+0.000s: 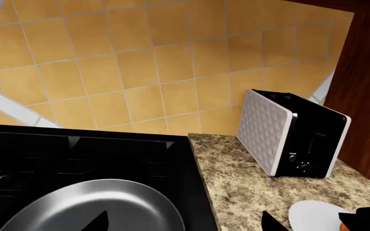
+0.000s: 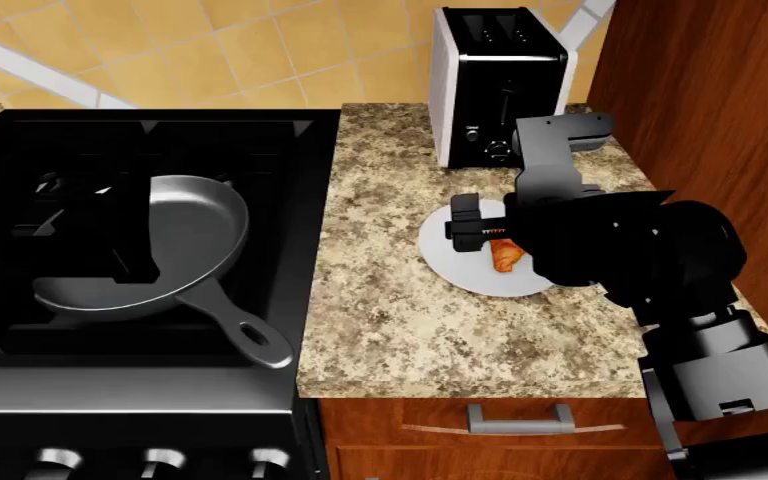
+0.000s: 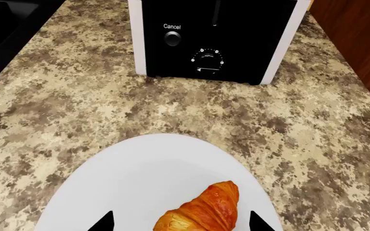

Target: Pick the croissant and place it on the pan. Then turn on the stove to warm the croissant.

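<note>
Right gripper [image 3: 180, 222] jaws are apart, tips straddling the croissant [image 3: 201, 211] at the bottom centre of the right wrist view, lined up to close on it, it seems. The croissant lies on the white plate [image 2: 454, 255], centre-right of the head view, on the counter [image 2: 384, 300] just below the toaster [image 2: 498, 85]. Left gripper [image 1: 185, 222] shows only two dark tips set apart at the bottom edge, empty, hanging over the stove. The pan [image 2: 144, 240] waits on the stove [image 2: 37, 150] at left, handle pointing toward the lower centre, well apart from the plate.
</note>
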{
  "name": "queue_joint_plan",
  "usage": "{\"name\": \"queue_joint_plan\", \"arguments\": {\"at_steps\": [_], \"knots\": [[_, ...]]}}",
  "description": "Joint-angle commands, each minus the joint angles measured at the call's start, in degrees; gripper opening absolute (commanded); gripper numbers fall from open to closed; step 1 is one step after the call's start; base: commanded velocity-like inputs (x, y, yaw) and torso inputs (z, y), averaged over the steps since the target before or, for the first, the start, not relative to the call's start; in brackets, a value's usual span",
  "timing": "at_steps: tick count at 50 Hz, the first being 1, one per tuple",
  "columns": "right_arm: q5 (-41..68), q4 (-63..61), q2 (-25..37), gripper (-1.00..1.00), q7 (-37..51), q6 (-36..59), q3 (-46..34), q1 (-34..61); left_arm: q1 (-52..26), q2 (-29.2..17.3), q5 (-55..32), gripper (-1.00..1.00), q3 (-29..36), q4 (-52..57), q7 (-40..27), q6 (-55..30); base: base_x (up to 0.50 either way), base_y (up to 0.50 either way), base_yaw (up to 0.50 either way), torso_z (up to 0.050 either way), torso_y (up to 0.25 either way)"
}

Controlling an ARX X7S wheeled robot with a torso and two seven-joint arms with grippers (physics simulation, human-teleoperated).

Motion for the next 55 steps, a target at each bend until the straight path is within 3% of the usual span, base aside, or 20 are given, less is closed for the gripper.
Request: {"name": "queue_joint_plan", "arguments": {"at_steps": [1, 55], "knots": [[-0.2, 0.2, 0.3, 1.0, -0.6, -0.6, -0.7, -0.5, 0.2, -0.6, 0.0, 1.0, 0.5, 0.2, -0.1, 0.7, 0.0, 0.0, 0.0, 0.0, 0.0], [-2.3, 4.1, 0.8, 1.0, -4.8, -5.1, -3.6, -1.5, 0.7, -2.1, 1.6, 1.0, 3.2, 0.5, 0.3, 2.8, 0.0, 0.0, 0.0, 0.0, 0.0]]}}
